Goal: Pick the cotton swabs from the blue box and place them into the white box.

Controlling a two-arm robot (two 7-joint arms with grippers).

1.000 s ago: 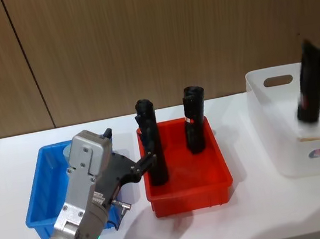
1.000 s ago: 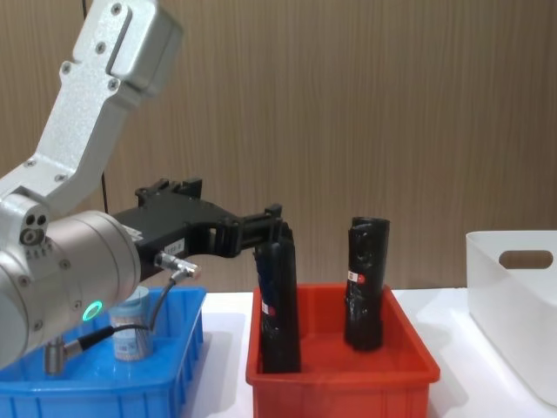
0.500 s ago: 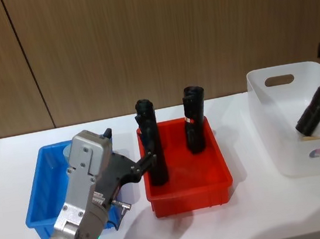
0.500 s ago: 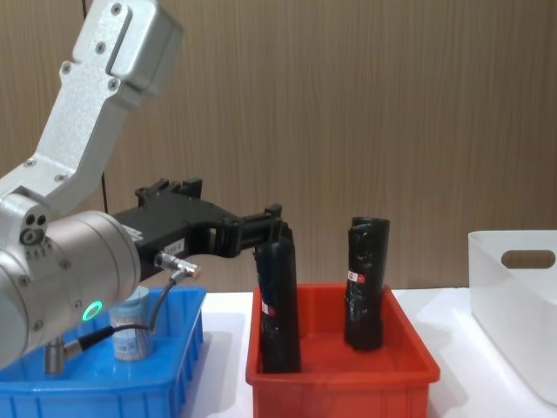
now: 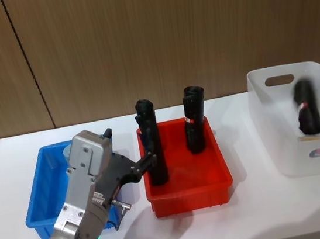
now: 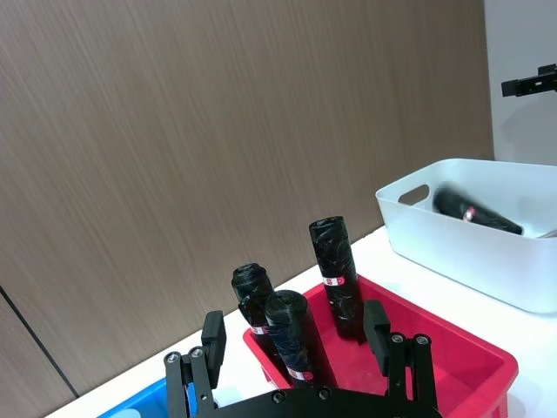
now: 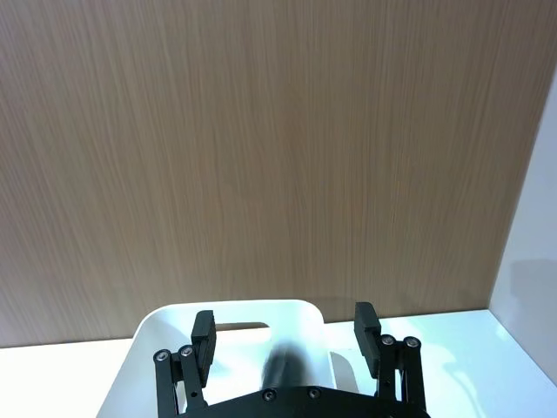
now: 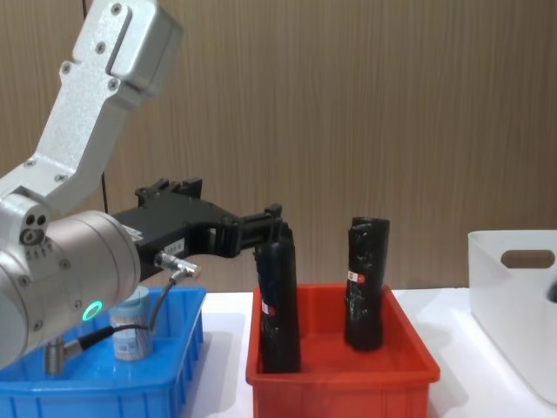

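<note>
Since half a second earlier, the loose black cylinder [image 5: 308, 109] had dropped from the right claw to lie inside the white box [image 5: 283, 156]; your left arm had not shifted at all.

Nearest you, the left claw [image 6: 294, 329] hung spread, its fingers either side of the front black cylinder [image 5: 154, 150] in the red bin [image 5: 191, 197], whether touching it I could not tell. That was the wrong thing to aim at. The cotton swabs [image 8: 130, 327], one jar with a pale lid, stood in the far part of the blue box [image 5: 34, 202], behind and to the left of that claw, well apart from its fingertips.

To do this step well, you likely needed to back the claw out of the red bin, swing left over the blue box, then come down on the jar's lid with the fingers wide.

Farther off, the right claw [image 7: 285, 324] hovered spread and empty above the white box.
</note>
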